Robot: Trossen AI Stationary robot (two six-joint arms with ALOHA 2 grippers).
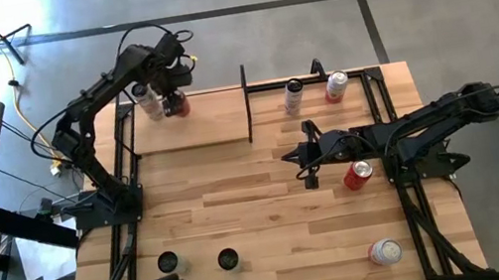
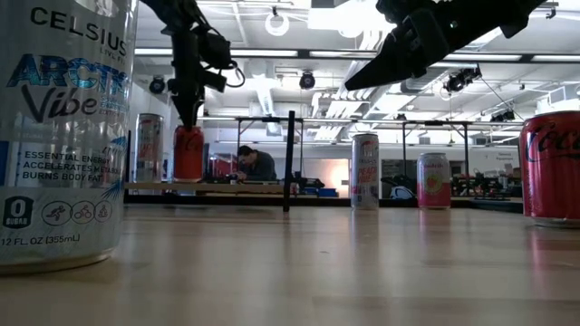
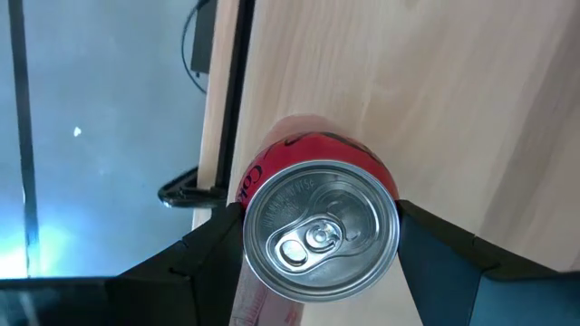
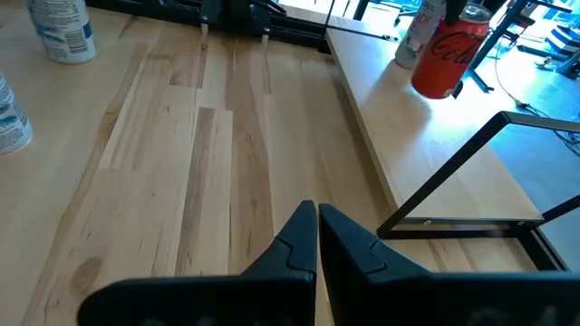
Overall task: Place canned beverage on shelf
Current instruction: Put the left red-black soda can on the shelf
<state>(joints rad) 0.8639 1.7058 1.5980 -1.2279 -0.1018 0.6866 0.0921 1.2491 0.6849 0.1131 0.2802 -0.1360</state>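
The shelf [image 1: 189,127] is a light-wood board with black uprights, at the table's far left. A red can [image 1: 179,107] stands upright on its bottom on the board's far left part, next to a silver can [image 1: 150,100]. My left gripper [image 1: 172,94] comes down over the red can and is shut on it; the low view shows it above the can [image 2: 188,152]. My right gripper [image 1: 290,154] is shut and empty, hovering over the middle of the table, right of the shelf. The right wrist view shows its shut fingers [image 4: 317,226] and the red can [image 4: 441,54] farther off. My left gripper pinches the red can between its two fingers [image 3: 213,244], on opposite sides of the can's wall just below the top rim [image 3: 249,213]. The fingers come from above, pointing down. The can stands upright with its bottom on the shelf board [image 3: 435,100].
A silver can [image 1: 294,96] and a pink can [image 1: 336,86] stand at the far edge right of the shelf. A red can [image 1: 358,175] stands by the right arm, another can [image 1: 385,252] near the front right, two dark cans [image 1: 168,262] at the front left.
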